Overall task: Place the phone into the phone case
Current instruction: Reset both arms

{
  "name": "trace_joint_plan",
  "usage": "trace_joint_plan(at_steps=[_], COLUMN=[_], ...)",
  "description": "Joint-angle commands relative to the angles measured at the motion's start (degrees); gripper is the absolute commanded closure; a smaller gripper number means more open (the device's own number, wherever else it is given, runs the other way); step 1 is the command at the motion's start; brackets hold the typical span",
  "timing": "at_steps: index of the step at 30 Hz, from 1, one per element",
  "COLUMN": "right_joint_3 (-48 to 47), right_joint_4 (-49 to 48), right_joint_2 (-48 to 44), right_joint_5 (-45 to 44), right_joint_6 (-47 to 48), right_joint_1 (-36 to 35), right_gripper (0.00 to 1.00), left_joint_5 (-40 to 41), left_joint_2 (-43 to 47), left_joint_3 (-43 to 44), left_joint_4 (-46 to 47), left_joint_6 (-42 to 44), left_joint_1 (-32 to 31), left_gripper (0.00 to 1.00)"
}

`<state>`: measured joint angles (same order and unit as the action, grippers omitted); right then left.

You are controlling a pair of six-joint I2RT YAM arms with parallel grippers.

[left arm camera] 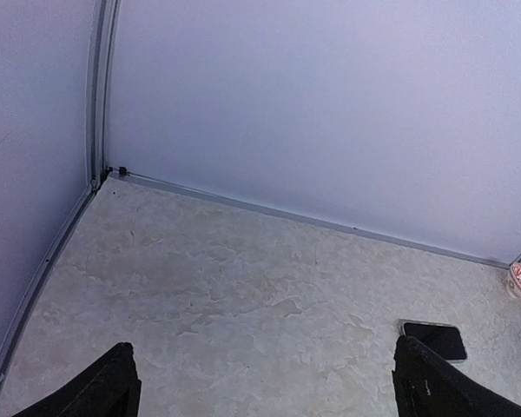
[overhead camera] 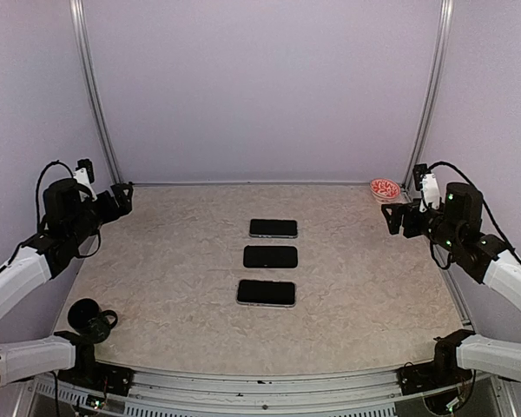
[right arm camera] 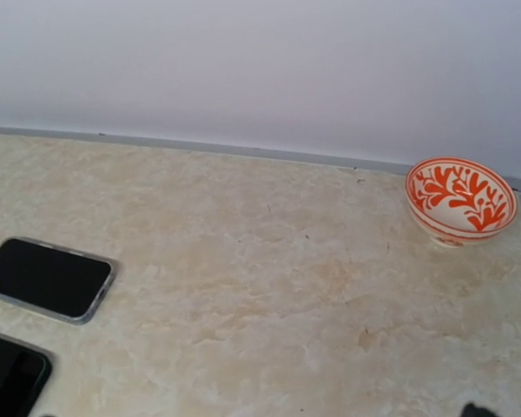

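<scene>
On marbled tabletop point(overhead camera: 174, 287), presenting 3 dark phone-like slabs point(overhead camera: 270, 256) rowed centrally, probably for either arm's reach; holding left gripper point(overhead camera: 124, 200) and right gripper point(overhead camera: 391, 217) raised, spread wide, gripping nothing.

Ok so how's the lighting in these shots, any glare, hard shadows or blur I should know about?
Top external view: soft, even light with a lilac cast, barely a shadow around the nearest dark slab. Left wrist view: sharp, though its own fingers are featureless black at the bottom edge. Right wrist view: crisp on the bowl, no glare on the silver-rimmed slab.
</scene>
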<state>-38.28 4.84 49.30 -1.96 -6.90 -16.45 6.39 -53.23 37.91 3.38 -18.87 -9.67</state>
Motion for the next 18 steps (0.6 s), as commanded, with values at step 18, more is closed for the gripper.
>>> trace_joint_plan(at_steps=[18], right_joint_3=[0.93], right_joint_4=[0.31], right_joint_2=[1.99], right_joint_5=[-0.15], right_joint_6=[-2.50], right_joint_1=[-0.08], right_gripper=[0.00], left_joint_5=[-2.34], left_joint_2=[-0.64], left_joint_3=[-2.46], left_joint_4=[1.06], left_joint_6=[-1.83], left_joint_1=[0.53], left_gripper=[0.01])
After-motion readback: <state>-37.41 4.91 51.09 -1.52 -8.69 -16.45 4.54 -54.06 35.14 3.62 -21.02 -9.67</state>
